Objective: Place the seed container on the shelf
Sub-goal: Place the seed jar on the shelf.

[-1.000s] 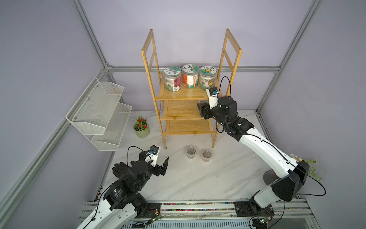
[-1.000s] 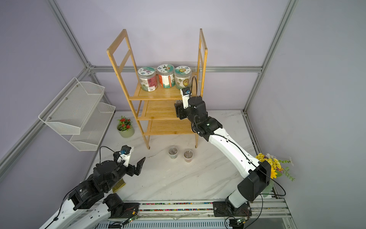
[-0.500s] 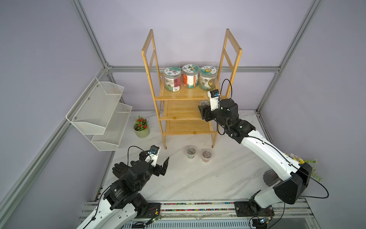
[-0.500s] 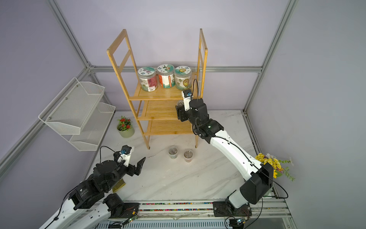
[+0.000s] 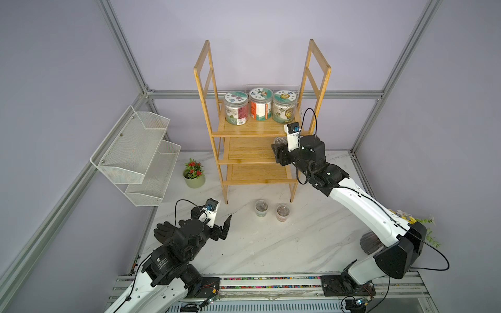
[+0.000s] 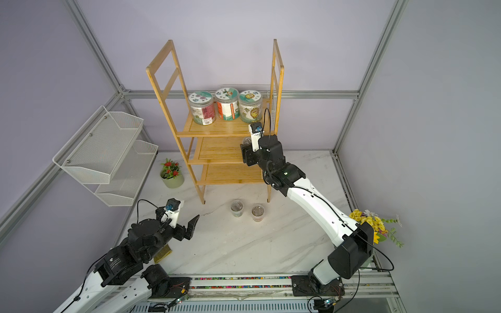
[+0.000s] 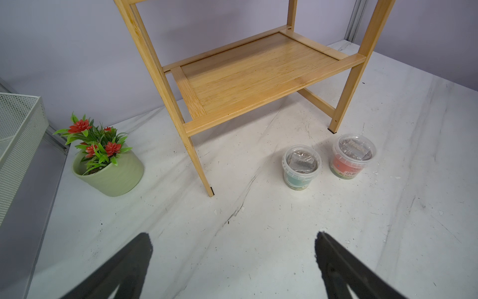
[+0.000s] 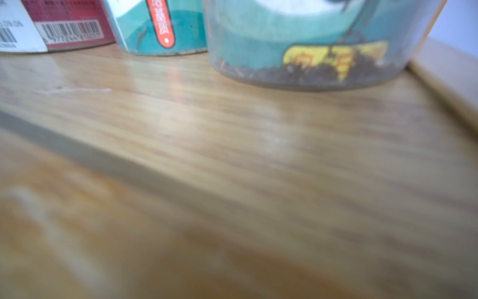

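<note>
In both top views my right gripper (image 5: 279, 151) (image 6: 245, 154) is shut on a small clear seed container (image 5: 280, 141) (image 6: 247, 141) at the right front corner of the bamboo shelf (image 5: 252, 132) (image 6: 217, 132). It holds the container between the top and middle tiers. The right wrist view shows the blurred top tier (image 8: 258, 155) and the bases of the jars on it, not the jaws. Two more seed containers (image 5: 261, 208) (image 5: 282, 212) (image 7: 301, 165) (image 7: 353, 155) stand on the table in front of the shelf. My left gripper (image 5: 221, 219) (image 7: 232, 239) hovers open and empty over the table's left front.
Three labelled jars (image 5: 260, 107) line the back of the top tier. A green pot of red flowers (image 5: 193, 176) stands left of the shelf. A white wire basket (image 5: 135, 151) hangs on the left wall. Yellow flowers (image 6: 371, 219) lie at the right edge.
My right arm has shifted only slightly at the shelf, the container still in its grip. The left arm has not moved.
</note>
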Available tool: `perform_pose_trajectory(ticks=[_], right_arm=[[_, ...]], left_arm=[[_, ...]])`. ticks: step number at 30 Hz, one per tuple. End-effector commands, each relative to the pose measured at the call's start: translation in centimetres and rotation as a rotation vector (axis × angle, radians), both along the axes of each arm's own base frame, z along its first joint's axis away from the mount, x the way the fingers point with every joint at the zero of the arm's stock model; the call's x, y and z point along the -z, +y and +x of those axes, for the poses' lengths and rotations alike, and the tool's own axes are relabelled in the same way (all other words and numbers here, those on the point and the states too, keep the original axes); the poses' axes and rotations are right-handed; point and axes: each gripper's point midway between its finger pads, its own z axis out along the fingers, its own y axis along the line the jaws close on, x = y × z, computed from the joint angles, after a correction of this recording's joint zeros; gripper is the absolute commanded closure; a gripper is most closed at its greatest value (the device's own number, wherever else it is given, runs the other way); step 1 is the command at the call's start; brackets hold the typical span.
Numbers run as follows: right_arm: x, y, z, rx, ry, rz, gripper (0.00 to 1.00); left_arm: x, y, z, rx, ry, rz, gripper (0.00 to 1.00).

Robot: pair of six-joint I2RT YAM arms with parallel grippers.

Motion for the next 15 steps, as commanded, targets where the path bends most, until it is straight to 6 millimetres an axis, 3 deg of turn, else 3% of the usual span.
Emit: perform_pose_trajectory(ticks=[1, 15], right_arm=[[8.52, -0.35, 0.67, 0.03, 0.221, -0.12, 0.29], [8.73, -0.21, 0.64, 0.023, 0.23, -0.122, 0.2]], left_arm=[[-2.42, -0.22, 0.0, 0.015, -0.056, -0.03, 0.0], [-2.45, -0.18, -0.05, 0.015, -0.057, -0.03, 0.0]])
